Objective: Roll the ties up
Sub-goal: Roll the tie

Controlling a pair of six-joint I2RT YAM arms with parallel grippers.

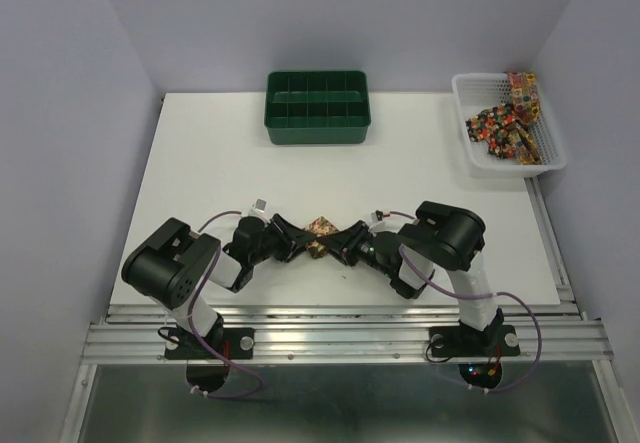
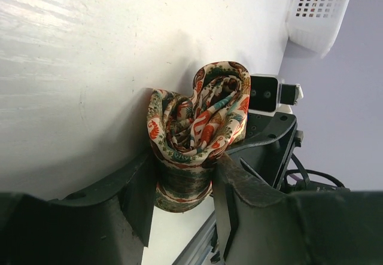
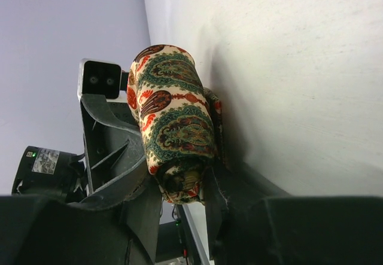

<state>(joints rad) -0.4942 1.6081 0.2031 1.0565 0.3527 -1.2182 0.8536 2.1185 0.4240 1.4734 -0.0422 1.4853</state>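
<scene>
One tie is wound into a tight roll [image 1: 322,234] with a paisley print, sitting on the white table near the front middle. My left gripper [image 1: 300,239] and right gripper [image 1: 345,242] meet at it from either side. In the left wrist view the roll [image 2: 200,118] shows its spiral end and sits pinched in my left gripper [image 2: 185,187]. In the right wrist view the roll [image 3: 173,112] shows its side and sits pinched in my right gripper [image 3: 179,187]. Each gripper is shut on the roll. More ties [image 1: 503,125] lie bunched in the basket.
A white mesh basket [image 1: 463,85] stands at the back right, also showing in the left wrist view [image 2: 320,14]. A green compartment tray [image 1: 317,133] stands at the back middle. The table's front edge and metal rail [image 1: 340,313] run just in front of the grippers.
</scene>
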